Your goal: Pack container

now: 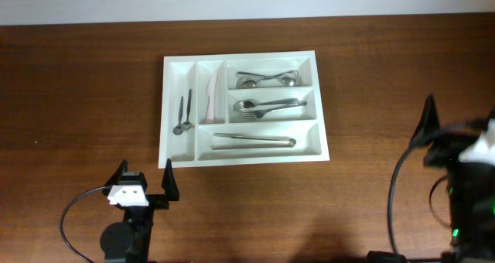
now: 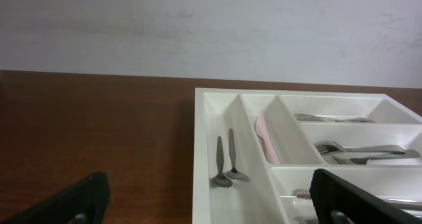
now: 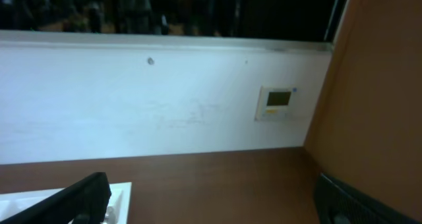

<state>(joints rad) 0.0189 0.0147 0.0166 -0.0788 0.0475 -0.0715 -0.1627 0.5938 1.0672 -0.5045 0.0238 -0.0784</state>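
The container is a large white cutlery tray at the table's middle. Its two narrow left compartments hold two small spoons and a pale pink knife. The three long ones hold spoons, forks and long steel pieces. My left gripper stands open just in front of the tray's near left corner, holding nothing. In the left wrist view the gripper faces the container and the small spoons. My right gripper is open at the far right, well away from the tray, and empty.
Brown wooden table all round the tray. A white wall with a small thermostat stands behind the table. A wooden panel rises at the right. Only a corner of the container shows in the right wrist view.
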